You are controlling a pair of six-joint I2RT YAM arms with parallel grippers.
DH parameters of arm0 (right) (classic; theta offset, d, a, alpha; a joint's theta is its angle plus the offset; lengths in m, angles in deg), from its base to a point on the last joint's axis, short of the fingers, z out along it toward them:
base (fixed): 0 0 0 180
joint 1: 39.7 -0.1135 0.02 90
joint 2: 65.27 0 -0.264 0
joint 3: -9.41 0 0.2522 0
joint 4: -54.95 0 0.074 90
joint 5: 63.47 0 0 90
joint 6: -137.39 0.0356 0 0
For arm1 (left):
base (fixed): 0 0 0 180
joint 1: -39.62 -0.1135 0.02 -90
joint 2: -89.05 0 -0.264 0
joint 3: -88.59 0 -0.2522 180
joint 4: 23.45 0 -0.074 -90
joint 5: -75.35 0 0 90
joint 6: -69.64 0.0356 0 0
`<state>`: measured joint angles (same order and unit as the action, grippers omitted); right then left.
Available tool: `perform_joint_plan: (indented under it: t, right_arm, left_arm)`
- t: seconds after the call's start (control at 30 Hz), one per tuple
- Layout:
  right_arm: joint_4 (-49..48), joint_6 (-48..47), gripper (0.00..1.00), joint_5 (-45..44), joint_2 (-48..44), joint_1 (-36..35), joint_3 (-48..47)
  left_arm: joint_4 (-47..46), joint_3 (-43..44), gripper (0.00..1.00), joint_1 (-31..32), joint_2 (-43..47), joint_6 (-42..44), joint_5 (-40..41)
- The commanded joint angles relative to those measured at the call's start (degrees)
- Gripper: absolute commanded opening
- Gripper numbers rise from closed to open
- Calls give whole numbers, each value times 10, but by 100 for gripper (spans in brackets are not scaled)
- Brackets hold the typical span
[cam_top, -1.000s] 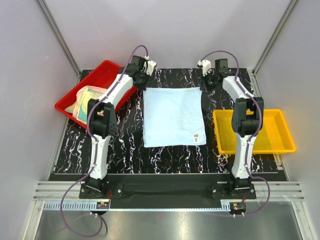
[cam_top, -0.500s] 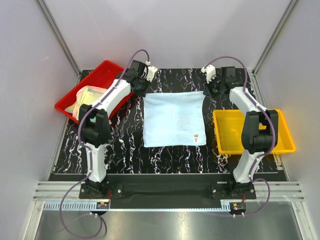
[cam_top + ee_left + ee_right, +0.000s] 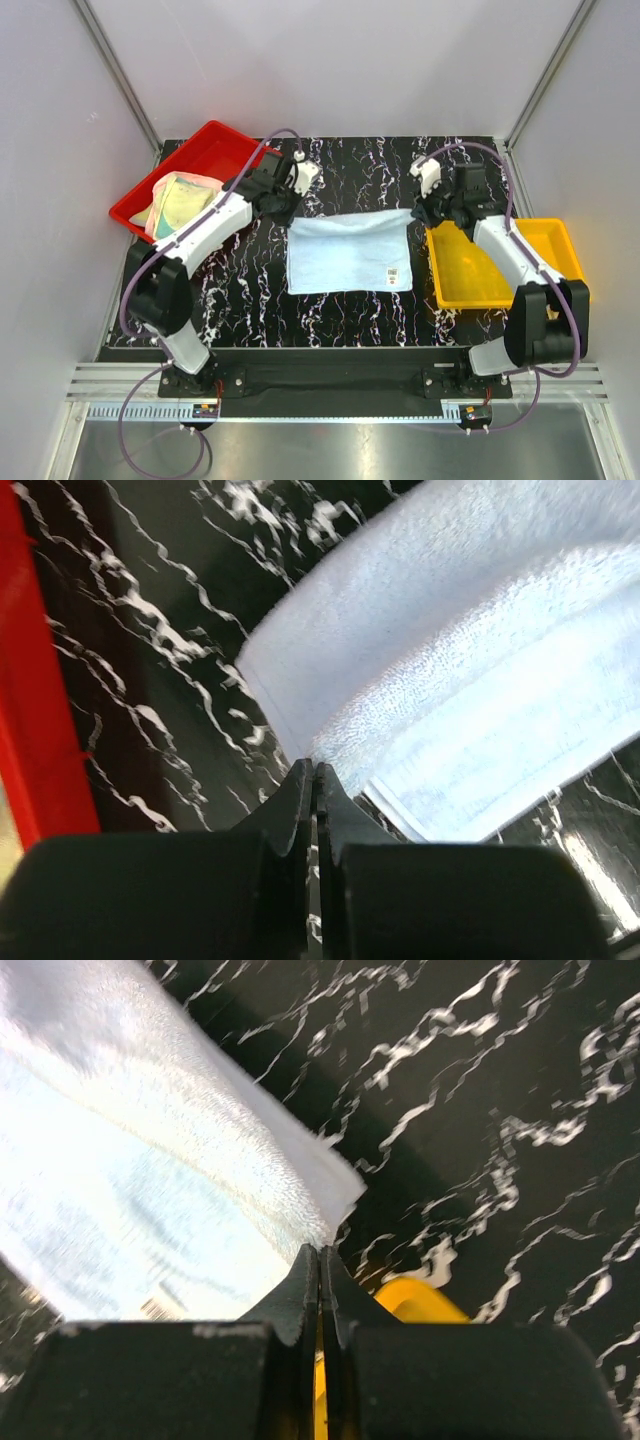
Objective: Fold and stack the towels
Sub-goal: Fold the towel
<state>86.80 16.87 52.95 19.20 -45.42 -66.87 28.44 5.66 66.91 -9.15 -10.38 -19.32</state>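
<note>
A pale blue towel (image 3: 345, 255) lies on the middle of the black marbled mat, its small tag (image 3: 393, 272) at the near right corner. Its far edge is lifted and carried over toward the near side. My left gripper (image 3: 292, 210) is shut on the far left corner, seen in the left wrist view with the gripper (image 3: 313, 767) pinching the towel (image 3: 450, 650). My right gripper (image 3: 414, 213) is shut on the far right corner; in the right wrist view the gripper (image 3: 320, 1250) clamps the towel (image 3: 150, 1180). More towels (image 3: 178, 200), pink and yellow-green, lie in the red tray.
The red tray (image 3: 215, 135) sits at the back left, its rim (image 3: 40, 700) close beside the left gripper. A yellow tray (image 3: 480, 285) stands at the right, its corner (image 3: 420, 1300) just under the right gripper. Grey walls enclose the mat (image 3: 250, 290).
Both grippers have moved from the back of the mat toward the near side, pulling the towel's far edge with them. The towel now looks shorter front to back.
</note>
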Motion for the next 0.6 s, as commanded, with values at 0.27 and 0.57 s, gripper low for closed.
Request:
perform_joint_plan:
  t: [0.27, 0.57]
  right_arm:
    - [7, 13, 0, -12, -97, -34, 137]
    - [31, 7, 0, -58, -114, -54, 173]
  left_arm:
    - [-27, -118, 0, 22, 101, -50, -16]
    - [-15, -169, 0, 32, 118, -74, -46]
